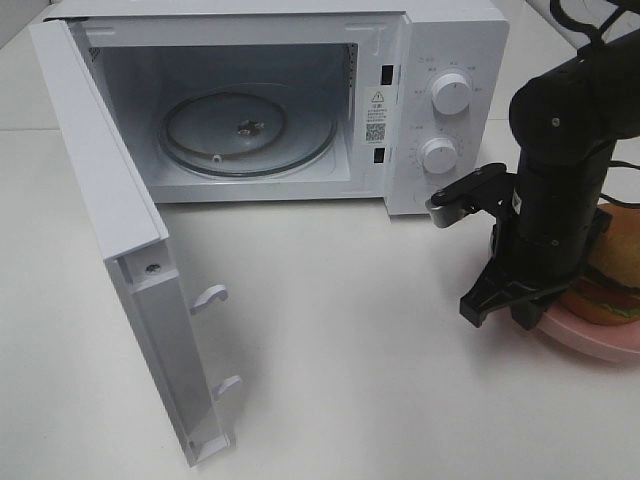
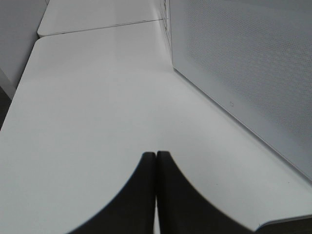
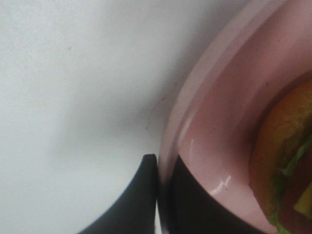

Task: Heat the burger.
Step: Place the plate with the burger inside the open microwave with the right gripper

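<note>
One relation governs my next move: the right gripper [image 3: 160,166], jaws pinched on the rim of the pink plate [image 3: 204,87], has the burger [image 1: 612,285] just beyond it on that plate, and the open microwave [image 1: 450,40] stands well to its left. The left gripper [image 2: 156,163], closed and empty, hangs beside the door [image 1: 130,300]; I judge the right arm nearer.

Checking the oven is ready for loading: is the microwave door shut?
No, the microwave door stands swung wide open, with the glass turntable showing inside.
</note>
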Motion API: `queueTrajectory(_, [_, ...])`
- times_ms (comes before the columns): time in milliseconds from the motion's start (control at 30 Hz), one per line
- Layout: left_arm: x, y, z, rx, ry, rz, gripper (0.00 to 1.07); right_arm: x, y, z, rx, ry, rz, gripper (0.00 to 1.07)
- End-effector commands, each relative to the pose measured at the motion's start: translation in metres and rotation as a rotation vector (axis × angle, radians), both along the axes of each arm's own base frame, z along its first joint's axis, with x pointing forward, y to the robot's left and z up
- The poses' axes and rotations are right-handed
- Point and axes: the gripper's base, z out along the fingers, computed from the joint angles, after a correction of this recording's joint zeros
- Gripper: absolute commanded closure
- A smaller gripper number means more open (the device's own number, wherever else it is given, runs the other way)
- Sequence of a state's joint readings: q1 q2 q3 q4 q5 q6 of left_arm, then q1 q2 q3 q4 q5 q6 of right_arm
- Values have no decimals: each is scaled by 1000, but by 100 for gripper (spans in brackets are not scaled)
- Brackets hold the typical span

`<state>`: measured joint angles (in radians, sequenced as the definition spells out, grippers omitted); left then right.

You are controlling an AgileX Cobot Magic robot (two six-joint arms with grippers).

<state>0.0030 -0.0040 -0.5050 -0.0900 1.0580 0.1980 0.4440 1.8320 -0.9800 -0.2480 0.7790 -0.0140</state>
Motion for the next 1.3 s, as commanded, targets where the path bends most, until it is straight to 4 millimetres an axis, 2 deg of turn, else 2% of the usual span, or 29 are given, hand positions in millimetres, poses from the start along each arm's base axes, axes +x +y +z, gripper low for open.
queueTrajectory(33, [-3, 0, 1, -10, -34, 1, 106, -12, -2, 11, 2, -23, 41, 107])
queueTrajectory(133, [-3, 0, 1, -10, -34, 1, 106, -18, 2, 14, 0, -39, 78, 107])
queueTrajectory(433, [-3, 0, 1, -10, -34, 1, 106, -54, 25, 24, -32, -63, 270, 107])
queueTrajectory(600, [-3, 0, 1, -10, -34, 1, 106, -64, 34, 24, -75, -54, 345, 107])
queueTrajectory(900, [-3, 0, 1, -10, -34, 1, 106, -92, 69, 25, -102, -72, 560, 107])
queueTrajectory(1167, [-3, 0, 1, -10, -34, 1, 106, -96, 81, 25, -82, -90, 753, 107])
queueTrajectory(1300, [-3, 0, 1, -10, -34, 1, 106, -95, 84, 25, -73, -86, 918, 107])
